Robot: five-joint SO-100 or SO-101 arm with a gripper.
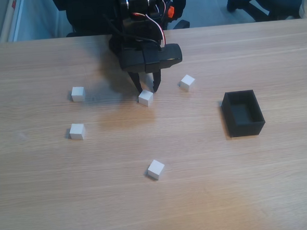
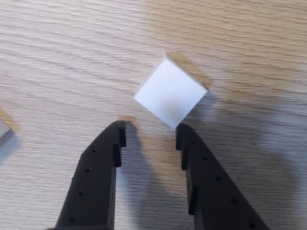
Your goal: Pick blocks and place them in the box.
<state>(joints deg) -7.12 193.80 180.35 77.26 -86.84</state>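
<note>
In the wrist view, the black two-finger gripper (image 2: 149,132) stands parted and empty, a small white cube (image 2: 171,91) turned corner-on at twelve o'clock, bare wooden table (image 2: 57,62) around.

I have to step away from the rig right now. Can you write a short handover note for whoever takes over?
Gripper: open, empty, low over the table, fingertips just short of the middle white block; in the wrist view that block sits cornerwise ahead of the jaws, not yet between them.
Blocks: all five lie loose on the table: the middle one, far left, near left, front, and right of the gripper.
Black box: on the right, looks empty.
Done: nothing boxed.
Left: grasp and box all five.
</note>
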